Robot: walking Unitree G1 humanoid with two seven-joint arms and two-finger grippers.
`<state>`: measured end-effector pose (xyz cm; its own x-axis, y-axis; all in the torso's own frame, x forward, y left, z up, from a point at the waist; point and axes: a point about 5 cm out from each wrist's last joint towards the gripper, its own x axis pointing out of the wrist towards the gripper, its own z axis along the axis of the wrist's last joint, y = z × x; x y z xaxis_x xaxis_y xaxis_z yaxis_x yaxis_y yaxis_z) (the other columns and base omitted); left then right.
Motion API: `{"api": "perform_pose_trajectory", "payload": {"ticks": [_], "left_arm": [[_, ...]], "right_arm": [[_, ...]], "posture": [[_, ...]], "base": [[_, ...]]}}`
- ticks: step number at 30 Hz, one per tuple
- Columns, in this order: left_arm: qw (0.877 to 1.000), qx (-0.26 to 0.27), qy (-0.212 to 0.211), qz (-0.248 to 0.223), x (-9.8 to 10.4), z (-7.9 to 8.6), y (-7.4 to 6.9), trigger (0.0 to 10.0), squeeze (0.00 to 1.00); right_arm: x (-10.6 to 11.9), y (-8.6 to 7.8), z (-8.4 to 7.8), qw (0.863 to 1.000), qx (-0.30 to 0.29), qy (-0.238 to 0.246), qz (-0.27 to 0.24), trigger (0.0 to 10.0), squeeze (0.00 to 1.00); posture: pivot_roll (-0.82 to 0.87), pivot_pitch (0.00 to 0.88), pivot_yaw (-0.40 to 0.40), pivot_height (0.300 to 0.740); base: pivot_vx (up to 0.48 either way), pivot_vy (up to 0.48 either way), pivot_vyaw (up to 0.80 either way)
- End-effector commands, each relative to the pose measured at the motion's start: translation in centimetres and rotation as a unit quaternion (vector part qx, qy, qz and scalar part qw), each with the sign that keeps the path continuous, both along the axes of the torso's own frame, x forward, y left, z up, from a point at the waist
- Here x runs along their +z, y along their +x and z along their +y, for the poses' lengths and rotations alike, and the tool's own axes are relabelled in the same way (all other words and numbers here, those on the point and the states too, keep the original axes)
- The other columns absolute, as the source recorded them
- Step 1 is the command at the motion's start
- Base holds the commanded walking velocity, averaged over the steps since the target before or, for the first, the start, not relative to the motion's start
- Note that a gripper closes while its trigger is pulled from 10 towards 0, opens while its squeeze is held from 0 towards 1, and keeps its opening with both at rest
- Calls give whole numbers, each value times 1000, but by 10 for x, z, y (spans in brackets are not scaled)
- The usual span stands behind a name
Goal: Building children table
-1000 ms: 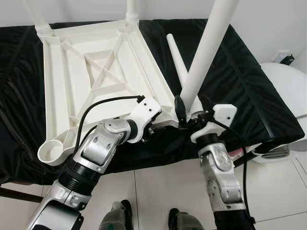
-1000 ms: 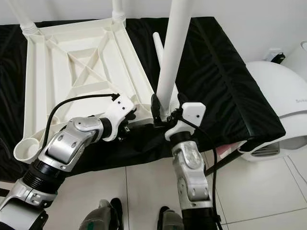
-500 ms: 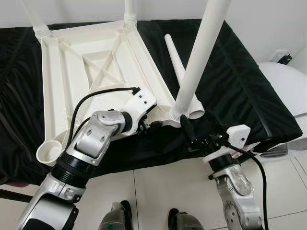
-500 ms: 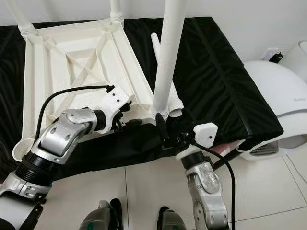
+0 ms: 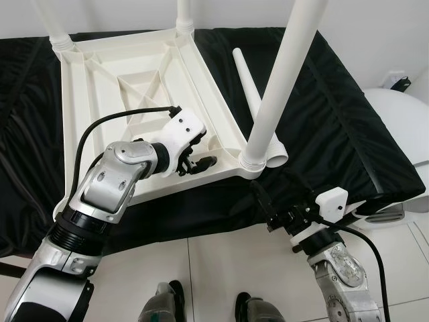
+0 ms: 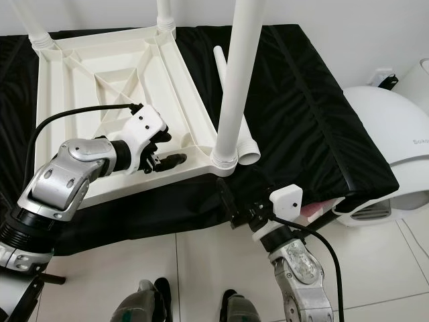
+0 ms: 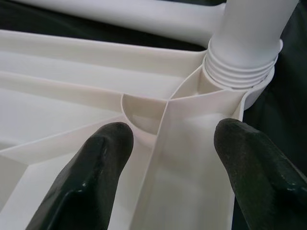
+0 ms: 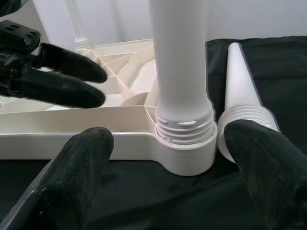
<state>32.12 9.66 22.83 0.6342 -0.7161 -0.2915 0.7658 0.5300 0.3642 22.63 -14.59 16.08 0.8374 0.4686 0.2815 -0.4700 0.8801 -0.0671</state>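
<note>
Head views: the white children's table top [image 5: 127,100] lies upside down on a bench draped in black cloth [image 5: 335,121], its ribbed underside facing up. A white leg [image 5: 281,80] stands screwed into the near right corner socket, and two more legs rise from the far corners. A loose leg [image 5: 251,94] lies on the cloth just right of the table top, its threaded end beside the near right socket. The left hand [image 5: 201,151] hovers over the near edge of the table top, left of the standing leg, its black fingers spread and holding nothing. The right hand [image 5: 265,204] sits off the near edge of the bench, below and apart from the socket, fingers spread and empty. A white rounded appliance [image 6: 395,141] stands on the floor at right.

Left wrist view: the two fingers [image 7: 91,163] are spread on either side of a rib of the underside, with the leg's threaded collar [image 7: 242,72] just beyond them.

Right wrist view: the fingers [image 8: 81,158] are spread wide, apart from the threaded base of the standing leg [image 8: 184,129]; the loose leg [image 8: 244,96] lies just beside it, and the left hand [image 8: 57,79] hangs over the table top.
</note>
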Motion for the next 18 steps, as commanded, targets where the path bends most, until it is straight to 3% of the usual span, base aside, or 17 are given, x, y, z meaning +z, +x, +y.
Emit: {"api": "perform_pose_trajectory", "payload": {"ticks": [1, 5, 8, 13, 18], "left_arm": [[999, -39, 6, 14, -3, -2, -8, 10000, 0], [998, -56, 10, 15, -4, -4, -13, 10000, 0], [995, -98, 12, 21, -8, -9, -26, 10000, 0], [992, -124, 19, 26, -13, -11, -36, 10000, 0], [993, -113, 32, 31, -19, -6, -35, 10000, 0]], "right_arm": [[-3, 0, -2, 1000, 22, -8, 14, 10000, 0], [-1, 6, -9, 999, 29, -19, 12, 10000, 0], [14, 27, -29, 999, 9, -38, -16, 10000, 0], [26, 40, -32, 998, 7, -48, -41, 10000, 0], [34, 50, -29, 998, 2, -40, -55, 10000, 0]], "posture": [[-47, 201, 10, 740], [-47, 201, 7, 740], [-42, 200, 1, 740], [-39, 200, -1, 740], [-34, 198, -2, 740]], "base": [[0, 0, 0], [0, 0, 0], [0, 0, 0], [0, 0, 0], [0, 0, 0]]}}
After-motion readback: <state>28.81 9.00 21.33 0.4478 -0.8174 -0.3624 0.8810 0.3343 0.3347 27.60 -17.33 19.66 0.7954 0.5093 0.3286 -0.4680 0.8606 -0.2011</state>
